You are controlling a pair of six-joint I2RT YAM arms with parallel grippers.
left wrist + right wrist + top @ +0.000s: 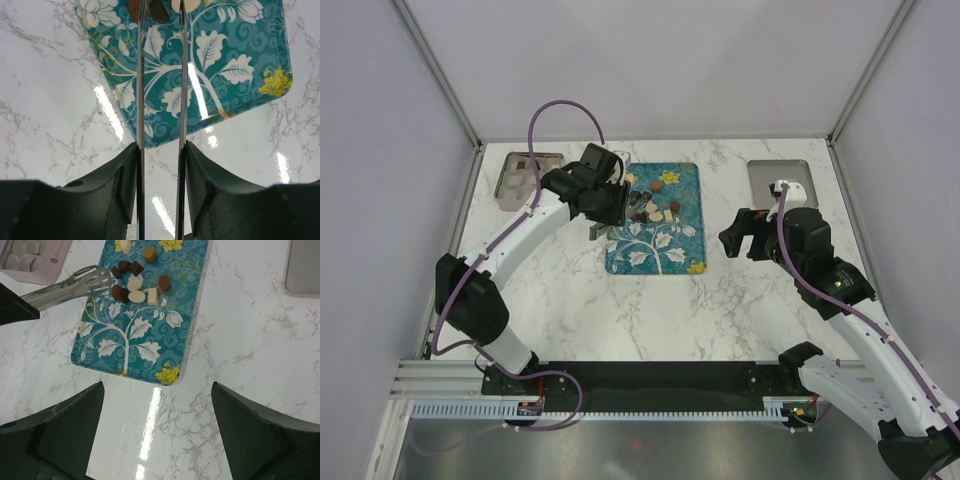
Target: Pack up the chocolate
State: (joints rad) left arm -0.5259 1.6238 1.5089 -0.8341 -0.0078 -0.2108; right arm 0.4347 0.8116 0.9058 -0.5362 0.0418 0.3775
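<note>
Remotely, I have my left gripper [160, 165] clamped on the metal tongs [75, 286], their tips over the far end of the teal floral tray [145, 340], just beside the chocolate [135, 284]. The chocolate lies there as a cluster of dark, brown and cream pieces. My right gripper [157, 386] hovers above the marble table [740, 300] by the tray's right edge, fingers spread wide and holding nothing. A pink box [52, 262] sits far left.

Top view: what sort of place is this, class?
Probably a robot test cell: plain walls box in the table, a left arm and a right arm are bolted at its near edge, and tongs reach over a tray of chocolates.
</note>
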